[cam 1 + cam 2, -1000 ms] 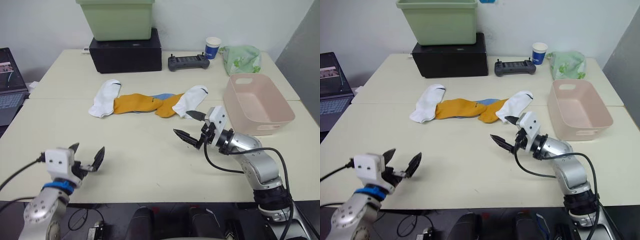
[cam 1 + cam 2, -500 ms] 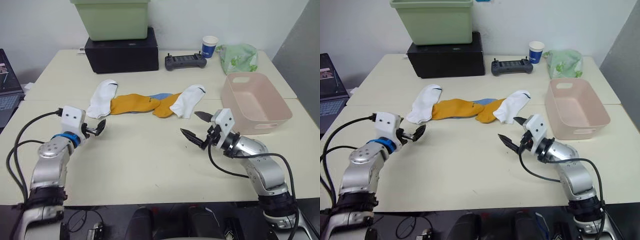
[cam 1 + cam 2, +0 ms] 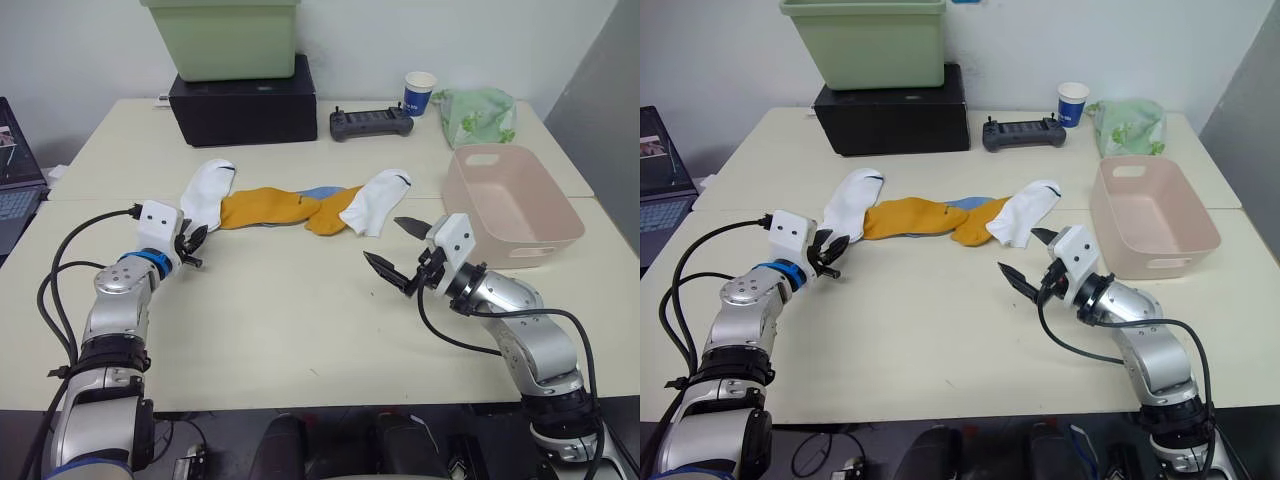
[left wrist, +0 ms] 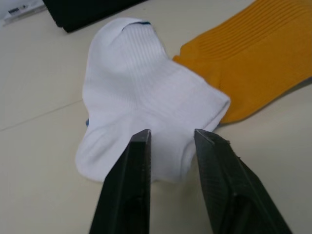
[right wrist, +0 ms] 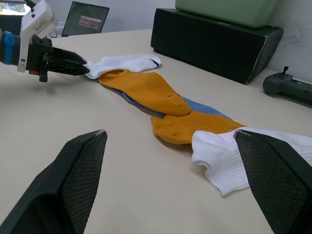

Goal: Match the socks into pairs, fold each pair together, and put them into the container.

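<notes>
Now the left tool (image 3: pixel 192 243) sits low over the worktop (image 3: pixel 290 310) at the near end of the left white sock (image 4: pixel 146 105), its two black fingers (image 4: pixel 127 187) narrowly parted and reaching onto the sock's edge without pinching it. That sock lies at the left end of a row of socks across the middle of the worktop: beside it a mustard-orange sock (image 3: pixel 262 209) that it partly overlaps, then a second orange sock (image 3: pixel 328 214) with a bit of light blue sock (image 3: pixel 322 192) showing from beneath along the far side, and at the right end the other white sock (image 3: pixel 376 201), its cuff mark toward the far edge. The right tool (image 3: pixel 396 252) hovers just nearer than that right white sock, spread wide and holding nothing. The pale pink container (image 3: pixel 512 205) stands by the right edge of the worktop, with no socks in it. Along the far edge are a black box (image 3: pixel 244 98) with a light green tub (image 3: pixel 222 36) on top, a black controller (image 3: pixel 371 122) and a paper cup (image 3: pixel 420 93).
</notes>
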Robot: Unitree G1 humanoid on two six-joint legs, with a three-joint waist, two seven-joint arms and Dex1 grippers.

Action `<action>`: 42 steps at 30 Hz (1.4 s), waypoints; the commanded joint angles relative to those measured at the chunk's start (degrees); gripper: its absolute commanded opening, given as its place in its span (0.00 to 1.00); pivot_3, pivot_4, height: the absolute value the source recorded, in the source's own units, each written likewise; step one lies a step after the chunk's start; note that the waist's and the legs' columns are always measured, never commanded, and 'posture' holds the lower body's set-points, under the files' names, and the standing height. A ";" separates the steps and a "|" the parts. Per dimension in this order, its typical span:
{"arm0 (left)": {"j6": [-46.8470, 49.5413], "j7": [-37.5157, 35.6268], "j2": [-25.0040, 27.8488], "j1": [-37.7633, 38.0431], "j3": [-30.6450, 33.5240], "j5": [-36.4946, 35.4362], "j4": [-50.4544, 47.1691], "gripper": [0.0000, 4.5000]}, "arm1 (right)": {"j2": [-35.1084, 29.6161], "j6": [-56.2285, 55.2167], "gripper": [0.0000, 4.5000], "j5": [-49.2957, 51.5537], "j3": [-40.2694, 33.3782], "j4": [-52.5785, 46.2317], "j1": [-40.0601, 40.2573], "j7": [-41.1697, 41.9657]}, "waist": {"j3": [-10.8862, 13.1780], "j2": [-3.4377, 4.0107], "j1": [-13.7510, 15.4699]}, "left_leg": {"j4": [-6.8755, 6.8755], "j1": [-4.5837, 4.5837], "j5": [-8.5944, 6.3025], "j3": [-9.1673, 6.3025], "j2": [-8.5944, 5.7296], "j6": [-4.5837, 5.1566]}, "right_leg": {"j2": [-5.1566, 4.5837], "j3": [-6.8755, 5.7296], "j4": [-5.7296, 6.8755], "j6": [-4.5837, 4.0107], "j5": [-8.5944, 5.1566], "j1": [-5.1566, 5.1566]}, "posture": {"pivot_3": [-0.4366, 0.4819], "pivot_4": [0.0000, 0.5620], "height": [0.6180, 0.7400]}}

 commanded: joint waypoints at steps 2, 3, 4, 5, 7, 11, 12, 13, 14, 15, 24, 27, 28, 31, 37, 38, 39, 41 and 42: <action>-0.37 0.33 0.62 -0.91 0.54 -0.03 -0.47 0.01 | -0.30 -0.65 1.00 0.25 -0.82 -2.09 -0.71 0.01 | 0.00 0.00 0.02 | 0.01 -0.02 0.00 0.01 0.00 0.00 | 0.00 0.00 0.00 0.00 0.00 0.00 | 0.48 0.27 1.00; -0.37 0.39 0.59 -0.78 0.60 -0.07 -0.53 0.01 | -0.37 -0.86 1.00 0.19 -0.76 -1.92 -0.70 0.19 | 0.00 0.00 0.02 | 0.01 -0.02 0.00 0.01 -0.01 0.00 | -0.01 0.00 0.00 0.00 0.00 0.00 | 0.48 0.27 1.00; -0.58 0.39 0.46 -0.66 0.78 -0.28 -0.67 0.01 | -0.42 -1.04 1.00 0.16 -0.71 -1.74 -0.67 0.36 | 0.00 0.00 0.02 | 0.01 -0.02 0.00 0.01 -0.01 0.00 | -0.01 0.00 0.00 0.00 0.00 0.00 | 0.48 0.27 1.00; -0.84 0.44 0.36 -0.53 0.97 -0.48 -0.92 0.01 | -0.47 -1.20 1.00 0.12 -0.67 -1.60 -0.63 0.50 | 0.00 0.00 0.02 | 0.01 -0.02 0.00 0.00 0.00 0.00 | -0.01 -0.01 0.00 0.00 0.00 0.00 | 0.48 0.27 1.00; -1.17 0.14 0.08 -0.20 1.63 -1.44 -2.02 0.01 | -0.53 -1.43 1.00 0.03 -0.56 -1.39 -0.60 0.71 | 0.00 0.00 0.03 | 0.01 -0.02 0.00 0.00 0.00 0.00 | -0.01 -0.01 0.00 0.00 0.00 0.00 | 0.48 0.27 1.00; -3.55 -0.26 0.37 1.38 2.04 -1.75 -5.57 0.01 | -0.53 -1.83 1.00 -0.11 -0.48 -1.15 -0.37 0.91 | 0.00 0.00 0.03 | 0.01 -0.02 0.00 0.00 0.00 0.00 | -0.02 0.00 0.00 0.00 0.00 0.00 | 0.48 0.27 1.00; -3.01 -0.79 0.09 2.37 2.99 -3.23 -8.13 0.01 | -0.55 -1.96 1.00 -0.17 -0.44 -1.22 -0.11 0.98 | 0.00 0.00 0.04 | 0.01 -0.02 0.00 -0.01 0.01 0.00 | -0.03 -0.01 0.00 0.00 0.00 0.00 | 0.48 0.27 1.00; -1.84 -2.70 -0.08 3.94 3.67 -5.46 -12.35 0.01 | -0.58 -2.01 1.00 -0.24 -0.39 -1.31 0.10 1.04 | 0.00 0.00 0.01 | 0.01 -0.01 0.00 0.00 0.01 -0.01 | -0.04 0.00 0.00 0.00 0.00 0.00 | 0.48 0.27 1.00; 0.40 -4.31 -0.01 5.96 4.16 -7.64 -17.53 0.01 | -0.64 -2.02 1.00 -0.24 -0.48 -1.47 0.39 1.12 | 0.00 0.00 -0.04 | 0.01 -0.01 0.00 0.01 0.03 -0.01 | -0.13 0.01 0.00 0.00 0.00 0.00 | 0.48 0.27 1.00; 2.87 -5.48 0.37 8.03 4.37 -9.22 -22.28 0.01 | -0.66 -1.97 1.00 -0.25 -0.59 -1.63 0.66 1.16 | 0.00 0.00 -0.10 | 0.01 -0.02 0.00 0.01 0.04 -0.01 | -0.19 0.01 0.00 0.00 0.00 0.00 | 0.48 0.27 1.00; 34.61 -14.22 7.50 24.40 1.27 -27.10 -59.41 0.01 | -1.41 -2.57 1.00 0.08 -2.66 0.04 2.34 1.46 | 0.00 0.00 -0.11 | -0.01 0.02 0.00 -0.05 0.03 -0.01 | -0.25 0.18 0.02 0.00 0.00 0.06 | 0.48 0.27 1.00; 42.57 -14.97 7.02 24.73 -3.20 -32.96 -66.68 0.01 | -1.66 -3.12 1.00 0.01 -3.92 1.49 2.26 1.23 | 0.00 0.00 0.17 | -0.01 0.02 0.00 -0.07 -0.04 -0.01 | -0.25 0.17 -0.01 0.01 -0.01 0.10 | 0.48 0.27 1.00; 44.51 -14.51 5.91 24.33 -4.04 -34.94 -67.79 0.01 | -1.67 -3.26 1.00 -0.09 -4.05 1.63 2.18 1.18 | 0.00 0.00 0.16 | 0.00 0.02 0.00 -0.07 -0.09 -0.01 | -0.23 0.15 -0.02 0.01 -0.01 0.12 | 0.48 0.27 1.00; 45.99 -14.61 3.70 23.48 -8.92 -35.29 -68.85 0.01 | -1.57 -3.09 1.00 -0.02 -4.38 1.22 2.16 0.97 | 0.00 0.01 -0.03 | 0.01 0.03 0.00 -0.05 -0.06 0.00 | -0.10 0.20 -0.01 0.01 -0.01 0.10 | 0.48 0.27 1.00; 45.30 -13.56 -4.36 19.29 -18.46 -32.20 -64.06 0.12 | -2.95 -2.49 1.00 0.11 -5.70 0.06 3.79 1.34 | 0.00 0.01 0.01 | -0.01 0.05 0.00 -0.06 -0.02 -0.01 | 0.04 0.26 -0.02 0.01 -0.01 0.10 | 0.48 0.27 1.00; 45.59 -13.73 -5.33 18.68 -19.20 -32.36 -63.60 0.19 | -3.17 -2.42 1.00 0.21 -6.15 0.25 4.10 1.28 | 0.00 0.01 0.04 | 0.00 0.06 0.00 -0.05 -0.03 0.00 | 0.05 0.26 -0.01 0.01 -0.01 0.10 | 0.48 0.27 1.00; 45.89 -13.77 -5.84 18.37 -19.36 -32.56 -63.56 0.27 | -3.44 -2.52 1.00 0.21 -6.38 0.53 4.36 1.38 | 0.00 0.01 0.02 | 0.01 0.04 0.00 -0.05 -0.04 0.00 | 0.05 0.25 -0.01 0.01 -0.01 0.10 | 0.48 0.27 1.00; 47.26 -14.39 -4.72 18.35 -16.84 -34.60 -64.37 0.41 | -4.20 -1.78 1.00 0.72 -6.27 0.13 5.29 2.29 | 0.00 0.01 -0.03 | 0.01 0.05 0.00 -0.03 -0.04 0.00 | 0.05 0.30 -0.01 0.01 -0.01 0.10 | 0.48 0.27 1.00; 47.95 -14.72 -3.82 18.40 -15.18 -35.69 -64.75 0.49 | -4.59 -1.11 1.00 1.20 -6.14 -0.36 5.81 2.74 | 0.00 0.01 -0.13 | 0.01 0.05 0.00 -0.03 -0.04 0.00 | 0.05 0.30 -0.01 0.01 -0.01 0.09 | 0.48 0.27 1.00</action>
